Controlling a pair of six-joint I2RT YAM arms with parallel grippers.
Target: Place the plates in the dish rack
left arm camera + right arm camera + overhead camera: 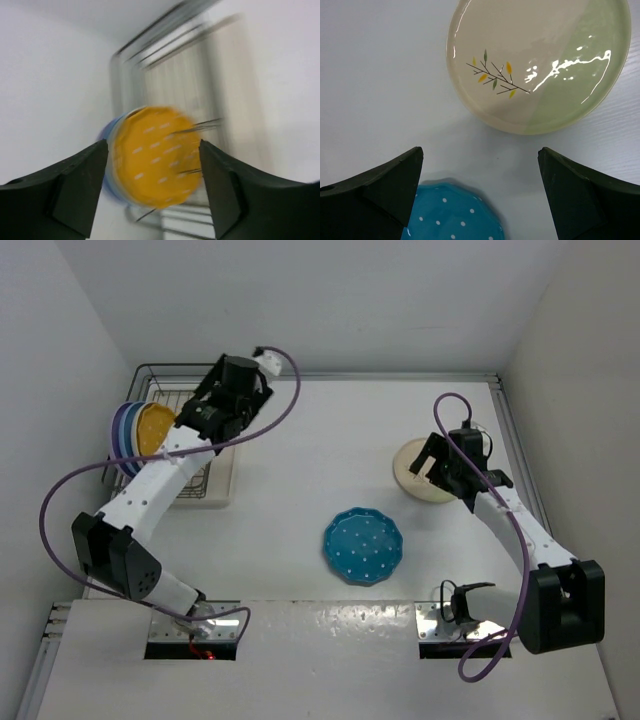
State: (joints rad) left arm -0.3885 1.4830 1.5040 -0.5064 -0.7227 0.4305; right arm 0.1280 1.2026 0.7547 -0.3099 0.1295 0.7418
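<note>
**Three racked, two to go**

My left pincer (153, 145) hangs wide open and empty over the dish rack (160, 375) in the far left corner. There the yellow plate (157, 155) stands on edge against the blue and lavender plates (122, 435). My right pincer (480, 150), also spread with nothing in it, hovers above the cream plate (535, 65) near the right edge. The teal plate (362, 546) lies on the desk (300, 440) towards the near edge. My worry is that the cream plate lies flat and glossy. A finger could skid off its rim or shove it into the teal plate.
</note>
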